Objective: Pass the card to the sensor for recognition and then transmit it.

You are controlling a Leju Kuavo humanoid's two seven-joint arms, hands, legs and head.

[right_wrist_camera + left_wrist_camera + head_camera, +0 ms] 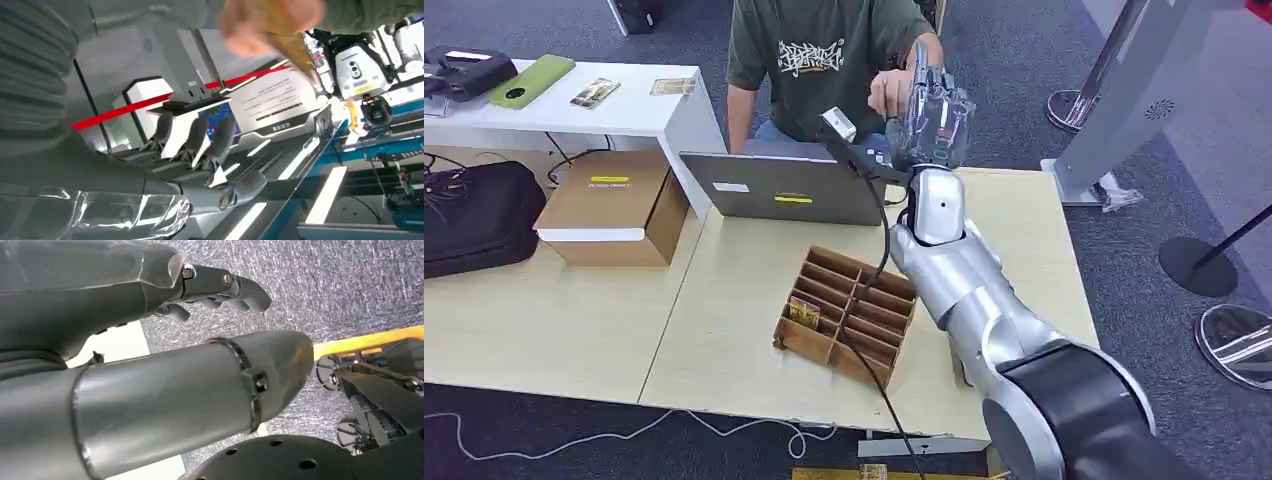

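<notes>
cardboard box [614, 205] on table | black bag [479, 215] beside it (left) | laptop [789, 188]

Bright even indoor light, soft shadows, person's hand [270, 22] blurred – glare on ceiling strips

Head view high, facing down at table [724, 330]; wrist views close behind hands.

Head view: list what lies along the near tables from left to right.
Black bag → cardboard box → laptop → wooden divider tray → right hand, raised before the person.
</notes>
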